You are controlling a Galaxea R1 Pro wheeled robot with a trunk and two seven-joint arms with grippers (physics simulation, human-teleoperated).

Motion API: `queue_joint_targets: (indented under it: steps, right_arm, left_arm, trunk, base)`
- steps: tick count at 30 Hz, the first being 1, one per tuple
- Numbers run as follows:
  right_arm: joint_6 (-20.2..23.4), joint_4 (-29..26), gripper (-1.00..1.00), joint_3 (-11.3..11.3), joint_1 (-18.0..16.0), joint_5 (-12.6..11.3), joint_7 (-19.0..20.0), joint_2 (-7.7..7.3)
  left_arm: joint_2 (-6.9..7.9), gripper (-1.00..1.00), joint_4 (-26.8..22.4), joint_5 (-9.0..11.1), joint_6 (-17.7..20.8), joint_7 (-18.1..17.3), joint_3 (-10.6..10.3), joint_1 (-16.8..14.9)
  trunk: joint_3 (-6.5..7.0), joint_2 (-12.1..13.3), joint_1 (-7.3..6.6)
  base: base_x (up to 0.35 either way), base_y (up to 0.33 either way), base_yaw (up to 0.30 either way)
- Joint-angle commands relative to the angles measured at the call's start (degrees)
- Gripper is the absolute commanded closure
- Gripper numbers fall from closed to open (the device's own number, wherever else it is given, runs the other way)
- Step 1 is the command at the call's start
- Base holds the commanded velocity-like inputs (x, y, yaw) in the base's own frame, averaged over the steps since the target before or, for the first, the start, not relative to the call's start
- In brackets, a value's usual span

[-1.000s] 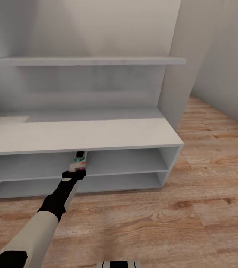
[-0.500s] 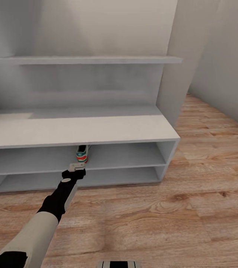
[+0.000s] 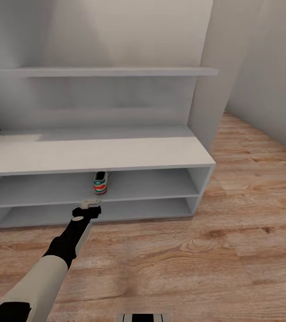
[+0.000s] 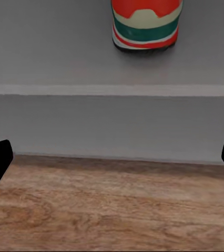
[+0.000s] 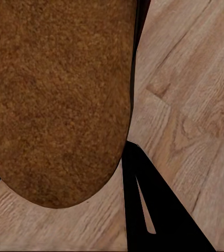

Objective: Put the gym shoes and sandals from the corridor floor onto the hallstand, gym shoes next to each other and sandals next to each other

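One gym shoe (image 3: 100, 183) stands alone on the upper open tier of the pale grey hallstand (image 3: 116, 154), its red-orange end toward me. In the left wrist view the gym shoe (image 4: 146, 23) sits on the shelf beyond the fingers. My left gripper (image 3: 89, 206) hovers just in front of the tier's edge, apart from the shoe. Seen through its own camera, the left gripper (image 4: 113, 157) is open with nothing between its fingers. My right gripper (image 5: 64, 194) is shut on a brown sandal (image 5: 59, 94), held above the corridor floor (image 5: 196, 94).
The hallstand's lower tier (image 3: 116, 213) holds nothing that I can see, and a floating shelf (image 3: 116, 71) runs across its back panel. A grey wall (image 3: 214, 89) juts out at its right end. Wood plank floor (image 3: 205, 250) spreads in front and to the right.
My left gripper let go of the gym shoe on the upper tier and drew back from the shelf toward me. The camera view also shifted slightly.
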Motion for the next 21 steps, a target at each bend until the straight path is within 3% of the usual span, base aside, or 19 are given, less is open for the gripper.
queue_joint_targets:
  steps: [1,14,21]
  right_arm:
    - [0.3,-0.1,1.00,0.0,0.0,-0.7,-0.6,-0.02]
    - [0.3,0.0,1.00,0.0,-0.1,-0.7,-0.6,-0.01]
    - [0.3,0.0,1.00,0.0,-0.1,-0.6,-0.6,-0.01]
  left_arm:
    - [0.00,-1.00,0.1,0.1,0.3,0.2,-0.1,0.0]
    - [-0.09,-1.00,0.7,0.1,0.3,0.0,-0.2,0.0]
    - [-0.15,-1.00,0.7,0.2,0.3,0.0,-0.2,0.0]
  trunk:
    - [-0.05,0.0,-0.04]
    - [-0.05,0.0,-0.04]
    - [-0.05,0.0,-0.04]
  base:
    - [-0.276,0.112,0.000]
    - [-0.287,0.182,0.000]
    - [-0.141,0.269,0.000]
